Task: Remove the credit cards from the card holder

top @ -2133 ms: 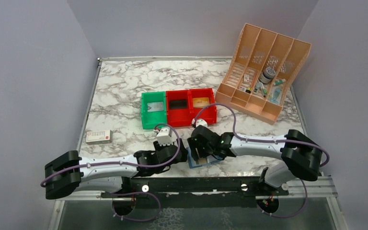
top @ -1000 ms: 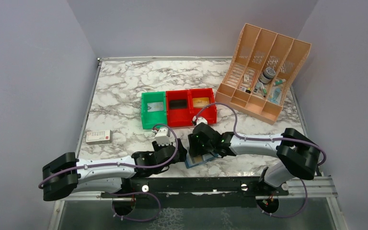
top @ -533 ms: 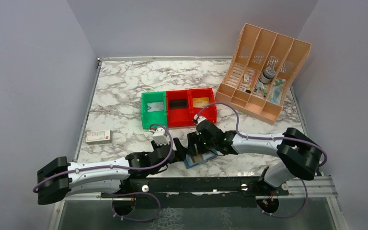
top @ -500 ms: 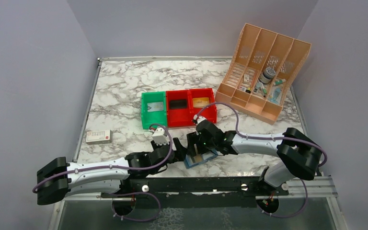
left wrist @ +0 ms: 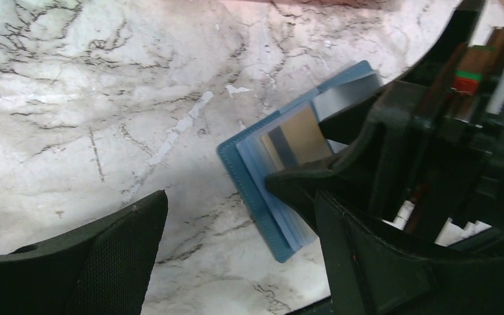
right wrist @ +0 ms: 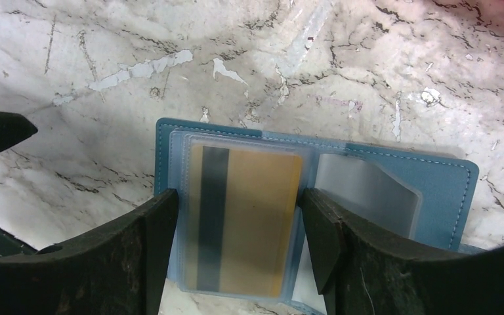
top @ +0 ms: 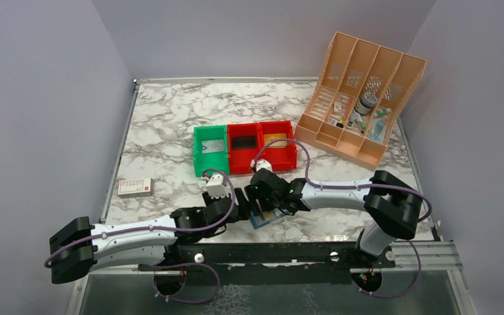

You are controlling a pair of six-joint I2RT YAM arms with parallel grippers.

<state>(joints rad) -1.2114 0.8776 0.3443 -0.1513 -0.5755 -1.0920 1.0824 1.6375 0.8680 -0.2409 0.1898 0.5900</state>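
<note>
The blue card holder [right wrist: 433, 190] lies open on the marble near the table's front edge [top: 267, 219]. A tan-gold credit card [right wrist: 256, 216] with a dark stripe sits inside its clear sleeve. My right gripper [right wrist: 239, 200] straddles that sleeve, one finger against each long edge, but is still part open. My left gripper [left wrist: 239, 200] is open and empty just left of the holder [left wrist: 246, 190], whose near corner lies between its fingers. In the top view the two grippers meet, left [top: 239, 210] and right [top: 262, 207]. A second clear sleeve [right wrist: 367, 190] looks empty.
A green bin [top: 200, 157] holding a pale grey card and two red bins [top: 244, 161] stand just beyond the grippers; the right one [top: 290, 154] holds a tan-gold card. A white-and-red flat box [top: 135, 187] lies left. A peach divided organiser [top: 361, 98] stands back right.
My right gripper has moved left, and the card holder has shifted left with it. My left gripper has barely moved and is still beside the holder.
</note>
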